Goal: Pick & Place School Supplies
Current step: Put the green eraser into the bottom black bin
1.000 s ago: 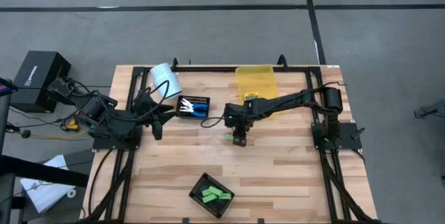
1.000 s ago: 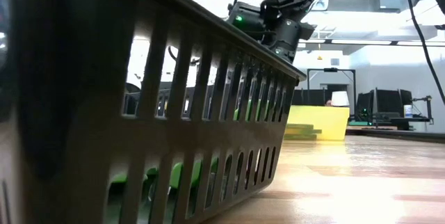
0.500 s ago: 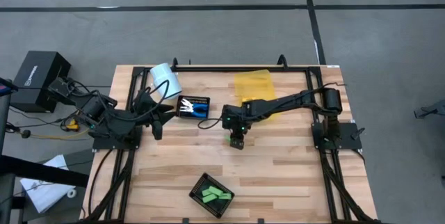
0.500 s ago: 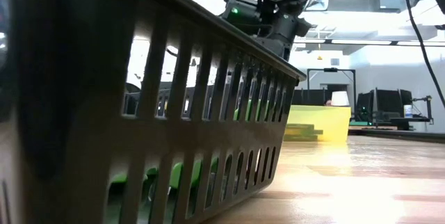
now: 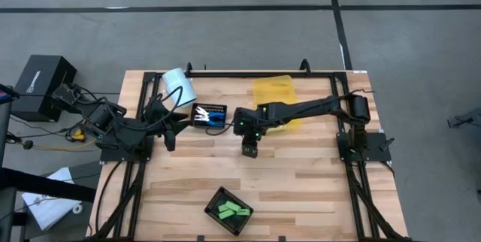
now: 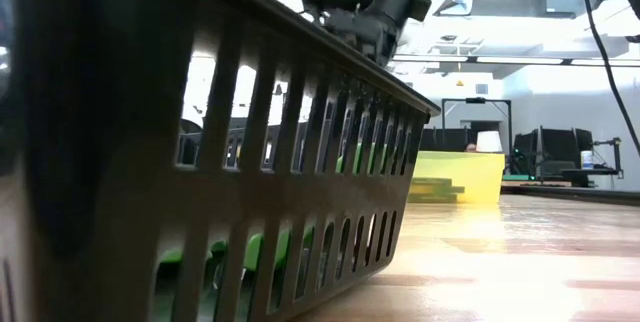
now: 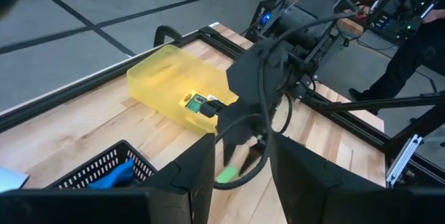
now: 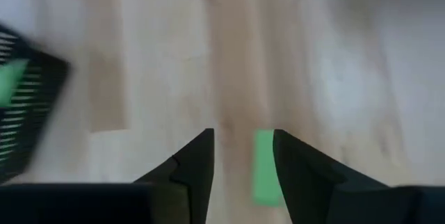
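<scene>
My right gripper (image 5: 249, 152) hangs over the middle of the table, fingers down, part open above a light-green oblong piece (image 8: 265, 168), which also shows in the left wrist view (image 7: 226, 175). More green pieces (image 5: 233, 212) lie in a black tray (image 5: 216, 201) by the near edge. Two blue-handled tools (image 5: 214, 119) lie in another black tray (image 5: 200, 110). A yellow pack with a green-white label (image 7: 198, 104) lies in the yellow bin (image 5: 274, 90). My left gripper (image 5: 170, 135) waits, open, at the table's left, beside the tool tray. My right gripper does not hold the green piece, which lies below the free ends of the fingers. The fingers come from above, pointing down. The piece lies on the table.
A pale white-blue cylinder (image 5: 178, 86) lies at the far left corner. The tray of green pieces fills the low view's foreground (image 6: 250, 212). Black frame rails run along the table's left, right and far sides. A person (image 7: 417, 50) stands beyond the table.
My right gripper has moved toward the table's left edge, away from the yellow bin and toward the tool tray, and it has risen in the low view.
</scene>
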`<action>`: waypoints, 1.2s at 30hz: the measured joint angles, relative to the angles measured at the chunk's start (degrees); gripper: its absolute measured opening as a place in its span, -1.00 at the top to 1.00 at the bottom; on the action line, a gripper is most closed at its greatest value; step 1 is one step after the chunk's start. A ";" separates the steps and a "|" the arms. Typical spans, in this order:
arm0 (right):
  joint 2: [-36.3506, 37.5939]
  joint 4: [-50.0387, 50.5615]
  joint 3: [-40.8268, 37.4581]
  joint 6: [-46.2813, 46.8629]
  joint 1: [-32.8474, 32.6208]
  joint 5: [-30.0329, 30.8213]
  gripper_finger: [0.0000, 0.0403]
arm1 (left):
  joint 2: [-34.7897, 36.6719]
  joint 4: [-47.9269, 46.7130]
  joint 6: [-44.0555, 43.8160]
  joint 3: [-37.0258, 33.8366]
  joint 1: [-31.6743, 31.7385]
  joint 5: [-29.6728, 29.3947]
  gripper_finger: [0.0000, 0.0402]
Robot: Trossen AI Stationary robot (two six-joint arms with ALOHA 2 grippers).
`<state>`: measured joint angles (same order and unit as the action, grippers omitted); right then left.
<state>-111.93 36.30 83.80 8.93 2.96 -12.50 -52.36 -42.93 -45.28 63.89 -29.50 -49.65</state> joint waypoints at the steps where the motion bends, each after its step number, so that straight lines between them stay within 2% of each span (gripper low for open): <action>1: 0.04 -0.08 -0.72 0.20 0.07 1.82 0.33 | 0.00 0.05 0.00 0.00 0.00 0.01 0.35; 4: -0.03 0.24 -3.03 0.29 2.09 5.89 0.37 | 0.00 0.23 0.00 -0.01 0.00 0.01 0.35; 9: 0.01 -0.08 -5.81 2.44 7.79 7.68 0.50 | 0.00 0.33 0.00 -0.01 0.00 0.00 0.35; 16: 0.03 5.67 -7.28 2.71 11.72 7.82 0.96 | 0.02 0.85 -0.17 -0.01 0.00 2.09 0.35; 19: 0.03 8.57 -7.32 2.71 12.68 7.85 0.93 | 0.02 1.04 -0.17 0.01 0.00 2.10 0.35; 24: 0.03 10.22 -7.32 1.36 13.33 7.56 0.98 | 0.02 1.16 -0.19 0.00 0.00 2.10 0.35; 25: 0.05 9.86 -7.32 1.17 13.28 6.52 0.96 | 0.02 1.33 -0.35 0.01 0.00 2.10 0.35; 29: 1.43 6.34 -6.49 3.05 12.47 -4.16 0.84 | 0.02 2.73 -0.17 0.00 0.00 2.12 0.35; 36: 5.74 -0.01 -1.41 6.44 7.73 -5.98 0.60 | 0.02 2.83 1.48 0.01 0.00 2.10 0.35</action>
<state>-106.19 36.29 82.39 15.37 10.70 -18.48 -52.34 -40.11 -43.80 63.90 -29.50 -47.55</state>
